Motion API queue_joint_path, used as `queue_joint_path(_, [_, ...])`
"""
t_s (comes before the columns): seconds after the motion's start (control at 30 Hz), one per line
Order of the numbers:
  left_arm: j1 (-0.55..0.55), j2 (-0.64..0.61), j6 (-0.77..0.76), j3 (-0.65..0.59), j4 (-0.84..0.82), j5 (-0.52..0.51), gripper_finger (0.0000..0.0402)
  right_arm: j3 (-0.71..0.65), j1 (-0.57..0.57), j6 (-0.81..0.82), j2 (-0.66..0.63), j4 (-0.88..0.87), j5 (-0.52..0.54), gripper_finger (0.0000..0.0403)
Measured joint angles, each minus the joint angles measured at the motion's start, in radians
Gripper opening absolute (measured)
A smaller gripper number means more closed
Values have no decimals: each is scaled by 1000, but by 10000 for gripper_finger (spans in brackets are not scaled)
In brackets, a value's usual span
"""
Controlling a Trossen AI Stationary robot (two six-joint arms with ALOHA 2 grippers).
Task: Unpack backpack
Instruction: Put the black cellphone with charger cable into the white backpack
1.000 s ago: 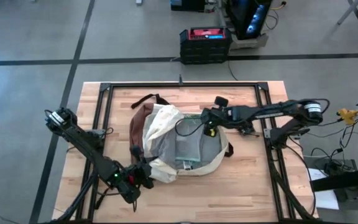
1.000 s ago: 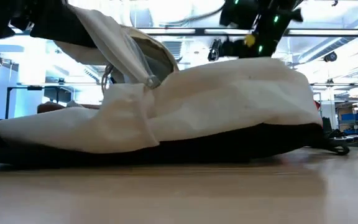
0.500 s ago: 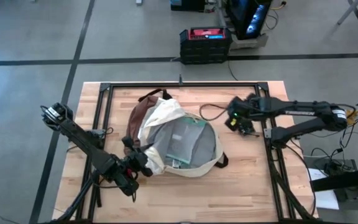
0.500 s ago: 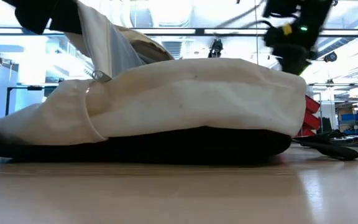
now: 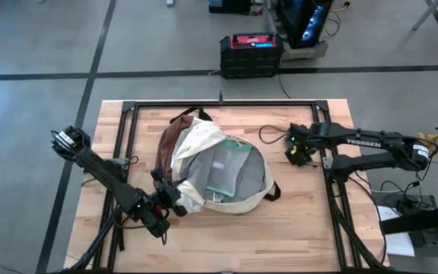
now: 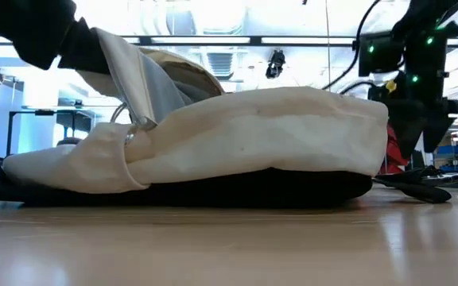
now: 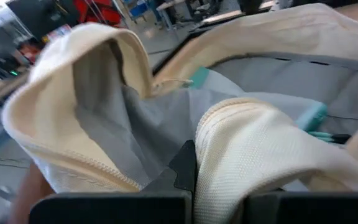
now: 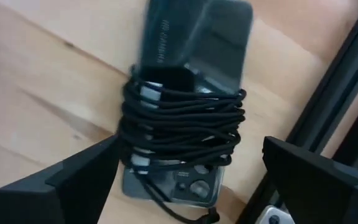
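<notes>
The cream-white backpack (image 5: 204, 141) lies flat on the wooden table with its brown base toward the left edge. Its opening gapes upward and shows the grey lining (image 7: 135, 137). A clear teal-edged pouch (image 5: 223, 171) lies inside. My left gripper (image 5: 169, 202) is at the backpack's near-left side, shut on the opening's rim. My right gripper (image 8: 191, 186) hangs open near the table's right rail, pointing down. Its fingers stand on either side of a grey device wrapped in black cable (image 8: 185, 124) that lies on the table. My left gripper pinches the cream rim of the backpack's opening (image 7: 229, 143) between its two fingers, where the fabric folds over. The fingers come nearly level from the table's near-left side. The held flap (image 6: 130, 71) stands raised above the rest of the backpack, which lies on the table.
Black frame rails (image 5: 128, 144) run around the table, one close beside my right gripper (image 8: 328, 99). A loose black cable loop (image 5: 268, 135) lies between the backpack and my right gripper. Black straps (image 6: 420, 191) trail from the backpack. A red-and-black case (image 5: 251, 53) stands on the floor beyond the far edge.
My right gripper has gone from above the backpack's opening toward the table's right edge and down, carrying the cable-wrapped device. It has tipped to point down, opened and let go, so the device now lies on the table. My left gripper has shifted slightly toward the backpack, keeping its hold on the rim.
</notes>
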Motion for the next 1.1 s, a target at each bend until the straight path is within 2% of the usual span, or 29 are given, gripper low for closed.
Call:
queue_joint_path(0.2, [-10, 0, 0, -54, 121, 32, 2, -68, -248, -129, 2, 123, -243, 374])
queue_joint_path(0.27, [-11, 0, -7, -70, 133, 43, 2, -87, -308, -139, 5, 155, -357, 374])
queue_joint_path(0.33, [-11, 0, -23, -83, 137, 48, 2, -105, -339, -136, 6, 188, -428, 374])
queue_joint_path(0.77, [-11, 1, -55, -162, 224, 52, 2, -233, -284, -2, 7, 563, -602, 374])
queue_joint_path(0.93, [-11, 1, -55, -162, 226, 52, 2, -332, -262, 114, 7, 840, -702, 373])
queue_joint_path(1.1, [-10, 1, -55, -162, 226, 52, 2, -431, -217, 221, 7, 1075, -737, 352])
